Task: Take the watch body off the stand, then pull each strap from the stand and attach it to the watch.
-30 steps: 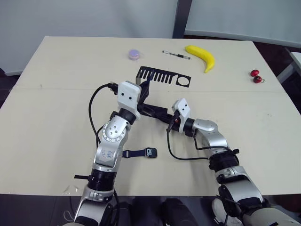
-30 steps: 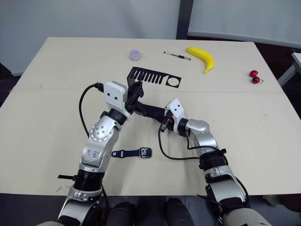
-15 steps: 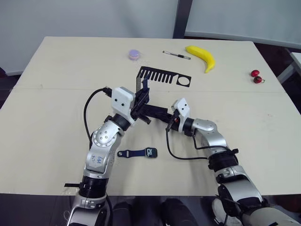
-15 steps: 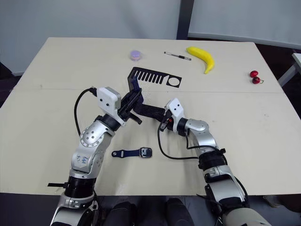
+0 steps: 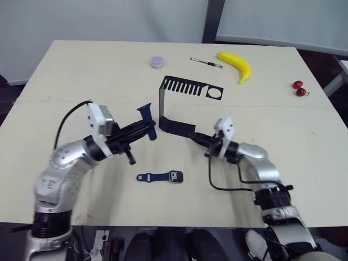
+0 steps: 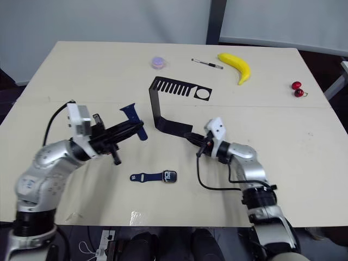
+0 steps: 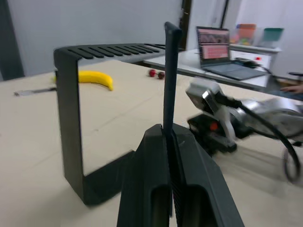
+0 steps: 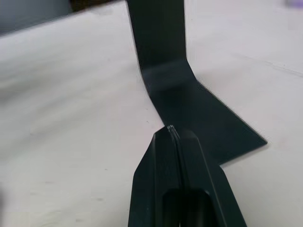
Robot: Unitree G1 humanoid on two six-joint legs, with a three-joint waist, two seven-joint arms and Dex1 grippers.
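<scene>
While the left hand (image 5: 142, 129) stays clear of the stand (image 5: 163, 103), the left eye view shows it clamped on a dark blue strap (image 5: 146, 119) that rises from its fingertips, and the right hand (image 5: 200, 138) lies pressed together at the edge of the stand's flat foot, either pinching it or merely resting on it. In the right eye view the watch body (image 6: 169, 175) lies on the counter (image 6: 304, 136) with the other strap (image 6: 145, 176) joined to it, between the two arms and well apart from both hands. The left wrist view has the strap upright between closed fingers, the stand just beyond. The right wrist view shows that hand's fingers shut, tips at the foot's edge. The risk, I judge, lies in the thin hold: the strap is gripped near its middle, so it could twist or slip while being lined up with the case's slot, and the unheld watch may skate away when pushed. No brand or writing is readable.
</scene>
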